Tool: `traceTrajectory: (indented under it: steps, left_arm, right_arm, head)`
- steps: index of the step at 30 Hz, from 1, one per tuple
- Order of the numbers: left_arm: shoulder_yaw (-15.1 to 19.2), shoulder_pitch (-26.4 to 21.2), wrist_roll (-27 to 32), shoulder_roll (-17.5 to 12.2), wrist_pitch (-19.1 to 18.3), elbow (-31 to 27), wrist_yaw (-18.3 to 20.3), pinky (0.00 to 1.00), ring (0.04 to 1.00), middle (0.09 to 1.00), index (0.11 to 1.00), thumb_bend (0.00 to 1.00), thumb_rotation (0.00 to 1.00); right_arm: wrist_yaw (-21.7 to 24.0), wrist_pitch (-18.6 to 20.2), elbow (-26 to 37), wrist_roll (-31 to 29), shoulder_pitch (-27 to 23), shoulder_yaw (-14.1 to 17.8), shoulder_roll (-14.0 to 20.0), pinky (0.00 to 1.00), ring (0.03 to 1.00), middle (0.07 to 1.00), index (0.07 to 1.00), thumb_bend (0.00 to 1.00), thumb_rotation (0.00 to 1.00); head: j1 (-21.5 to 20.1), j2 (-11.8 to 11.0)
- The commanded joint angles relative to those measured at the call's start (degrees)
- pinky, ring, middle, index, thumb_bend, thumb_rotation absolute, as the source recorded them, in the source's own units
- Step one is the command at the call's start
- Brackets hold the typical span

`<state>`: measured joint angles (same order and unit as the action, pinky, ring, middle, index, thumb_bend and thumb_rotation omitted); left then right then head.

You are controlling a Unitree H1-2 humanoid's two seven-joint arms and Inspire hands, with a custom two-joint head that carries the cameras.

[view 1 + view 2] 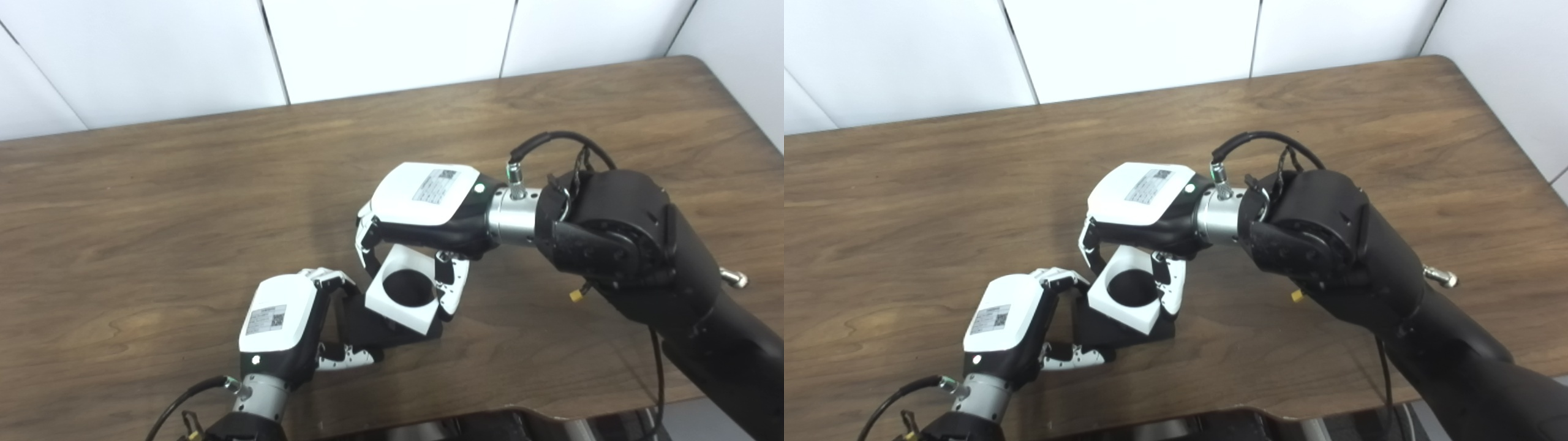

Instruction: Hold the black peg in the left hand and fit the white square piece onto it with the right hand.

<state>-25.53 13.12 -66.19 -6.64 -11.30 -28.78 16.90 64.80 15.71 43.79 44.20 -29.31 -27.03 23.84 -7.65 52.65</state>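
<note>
Black peg [392, 327] mostly hidden beneath white square piece [401, 298]

A printed label with a square code is carried on the back of the left hand [278, 321] and of the right hand [429, 196]; no lettering can be read.

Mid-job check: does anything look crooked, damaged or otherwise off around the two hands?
Only the white square piece: it sits tilted on the black peg, not flush, gripped by the right robot hand. The left robot hand holds the peg. No damage visible.
</note>
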Motion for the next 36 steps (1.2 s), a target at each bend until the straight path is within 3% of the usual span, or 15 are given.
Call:
traceTrajectory:
  steps: [1, 23, 36]
  left_arm:
    - [-1.14, 0.50, -0.13, 2.37, -0.26, -0.28, 1.91, 0.68, 0.760, 0.717, 0.485, 0.51, 0.05]
    - [-1.84, 0.80, -0.36, 2.42, -1.11, -0.56, 1.78, 0.68, 0.765, 0.719, 0.485, 0.51, 0.05]
    - [-2.03, 0.66, -0.37, 2.29, -1.23, -0.53, 1.37, 0.68, 0.764, 0.720, 0.485, 0.51, 0.05]
  right_arm:
    - [-0.95, -0.85, 0.30, 0.70, -1.29, 1.09, -0.57, 0.81, 0.856, 0.749, 0.481, 0.52, 0.13]
    - [-0.38, -1.06, -1.34, 1.19, -1.02, 2.44, -0.33, 0.82, 0.860, 0.739, 0.482, 0.52, 0.13]
    - [-1.36, -3.40, -3.76, 1.66, -0.56, 3.09, 0.30, 0.81, 0.861, 0.738, 0.483, 0.52, 0.13]
  head:
    - [-0.12, 0.04]
    - [0.37, 0.33]
    - [0.28, 0.59]
